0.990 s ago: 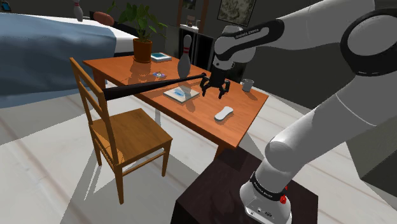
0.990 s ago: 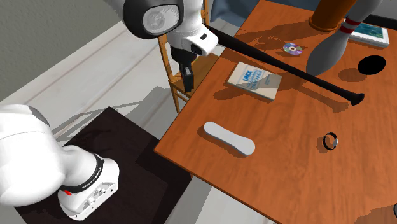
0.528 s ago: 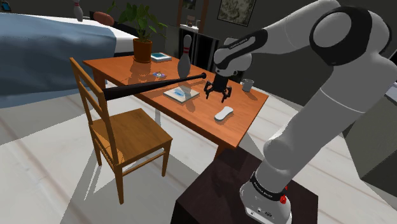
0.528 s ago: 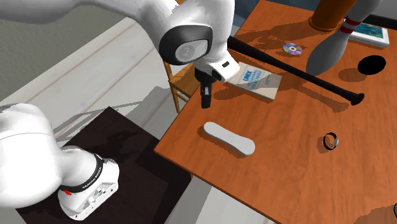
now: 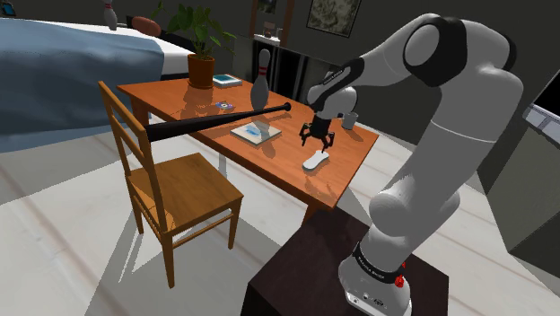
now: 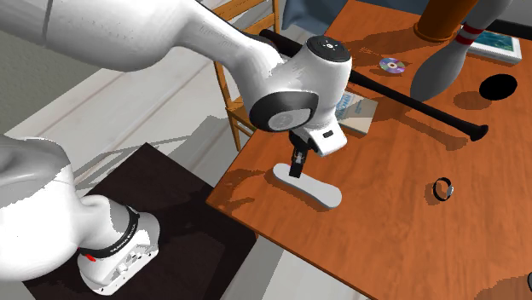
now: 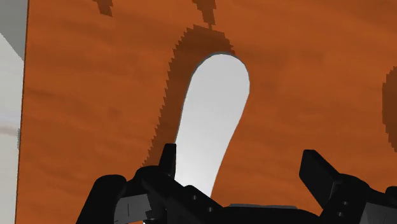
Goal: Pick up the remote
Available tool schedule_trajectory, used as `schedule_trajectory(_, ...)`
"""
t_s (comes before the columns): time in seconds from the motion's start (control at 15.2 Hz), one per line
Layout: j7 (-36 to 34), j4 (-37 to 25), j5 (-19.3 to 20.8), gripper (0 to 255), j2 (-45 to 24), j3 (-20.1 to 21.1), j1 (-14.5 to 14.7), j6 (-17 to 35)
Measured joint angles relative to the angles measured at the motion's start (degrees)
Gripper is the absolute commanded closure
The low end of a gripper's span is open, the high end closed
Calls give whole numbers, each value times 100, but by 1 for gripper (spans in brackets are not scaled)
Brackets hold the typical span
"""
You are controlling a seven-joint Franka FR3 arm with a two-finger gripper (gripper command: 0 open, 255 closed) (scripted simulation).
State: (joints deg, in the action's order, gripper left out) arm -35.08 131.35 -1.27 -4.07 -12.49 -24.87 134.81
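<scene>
The white remote is seen lying flat on the orange-brown wooden table, close to the table edge nearest the stand. Just over it the black gripper is held, pointed down at the table. The jaws are spread wide. In the wrist view the remote's end is framed between the fingers, nearer to one, and nothing is clasped. Further in on the table, a book and a black bat are laid.
</scene>
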Motion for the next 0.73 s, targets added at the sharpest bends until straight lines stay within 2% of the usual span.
schedule_trajectory(0.26, -333, -163, -69, 0, -466, -194, -180, 299)
schedule_trajectory(0.73, -295, -141, -236, 0, -917, -188, -253, 760)
